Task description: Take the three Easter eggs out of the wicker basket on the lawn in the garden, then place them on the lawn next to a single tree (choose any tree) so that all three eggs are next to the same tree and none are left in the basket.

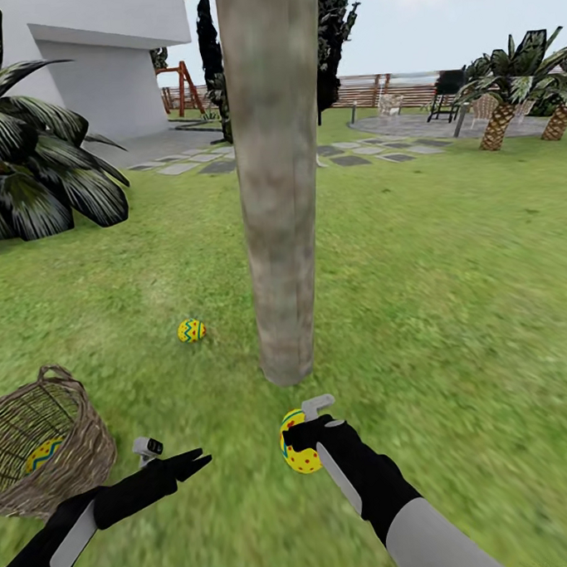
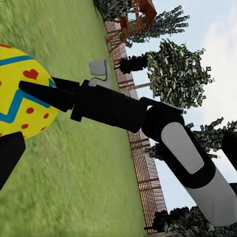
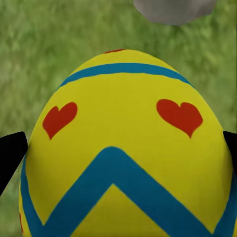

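The tree's thick grey-beige trunk rises from the lawn straight ahead. One yellow Easter egg lies on the grass just left of the trunk's foot. My right gripper is shut on a second egg and holds it low over the grass in front of the trunk; up close the egg sits between the black fingertips. The wicker basket stands at the lower left with a third egg inside. Beside the basket my left gripper is open and holds nothing.
A large dark-leaved plant stands at the left. Behind the tree are stepping stones, a white house and a grey patio. Short palms and a slat fence are at the far right. Open grass stretches to the right.
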You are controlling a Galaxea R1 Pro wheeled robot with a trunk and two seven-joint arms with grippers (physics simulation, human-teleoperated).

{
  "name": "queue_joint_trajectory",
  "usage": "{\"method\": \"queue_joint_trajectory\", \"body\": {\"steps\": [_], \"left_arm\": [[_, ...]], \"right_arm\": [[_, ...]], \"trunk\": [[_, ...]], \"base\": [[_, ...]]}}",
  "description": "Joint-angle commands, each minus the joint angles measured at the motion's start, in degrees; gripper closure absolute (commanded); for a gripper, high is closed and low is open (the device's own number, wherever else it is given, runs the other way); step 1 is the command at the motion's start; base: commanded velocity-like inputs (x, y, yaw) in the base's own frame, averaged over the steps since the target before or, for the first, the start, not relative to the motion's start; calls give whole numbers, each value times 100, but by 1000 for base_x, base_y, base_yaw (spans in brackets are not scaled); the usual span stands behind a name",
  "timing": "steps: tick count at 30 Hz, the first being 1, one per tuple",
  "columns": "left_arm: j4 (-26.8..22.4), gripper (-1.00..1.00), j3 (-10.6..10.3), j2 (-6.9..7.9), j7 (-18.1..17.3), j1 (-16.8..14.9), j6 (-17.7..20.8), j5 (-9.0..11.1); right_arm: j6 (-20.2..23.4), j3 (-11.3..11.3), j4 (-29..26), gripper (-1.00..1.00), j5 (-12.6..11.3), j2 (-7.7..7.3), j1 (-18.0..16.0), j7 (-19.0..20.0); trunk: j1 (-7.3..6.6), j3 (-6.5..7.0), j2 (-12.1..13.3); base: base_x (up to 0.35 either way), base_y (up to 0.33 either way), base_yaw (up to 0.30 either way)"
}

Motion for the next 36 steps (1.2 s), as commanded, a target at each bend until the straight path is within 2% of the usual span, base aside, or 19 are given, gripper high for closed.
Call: {"method": "queue_joint_trajectory", "body": {"steps": [1, 5, 12, 22, 36], "left_arm": [[1, -100, -28, 10, -6, -3, 60, 48], [7, -100, -33, 56, 12, -4, 56, 47], [10, -100, -36, 4, 123, -4, 54, 49], [10, -100, -37, -40, 214, -2, 54, 40], [10, -100, -37, -37, 206, -2, 54, 56]], "right_arm": [[19, 13, -7, 100, -61, 0, -4, -52], [19, 13, -9, 100, -62, 0, -4, -48], [19, 13, -2, 100, -63, 0, -4, -46], [19, 14, -8, 100, -71, 0, -4, -46], [19, 22, -17, 100, -71, 0, -4, -46]], "trunk": [[22, -33, -44], [66, -105, -124], [66, -170, -124], [66, -263, -124], [66, -392, -124]], "base": [[0, 0, 0], [0, 0, 0], [0, 0, 0], [290, 0, 0], [120, 0, 0]]}}
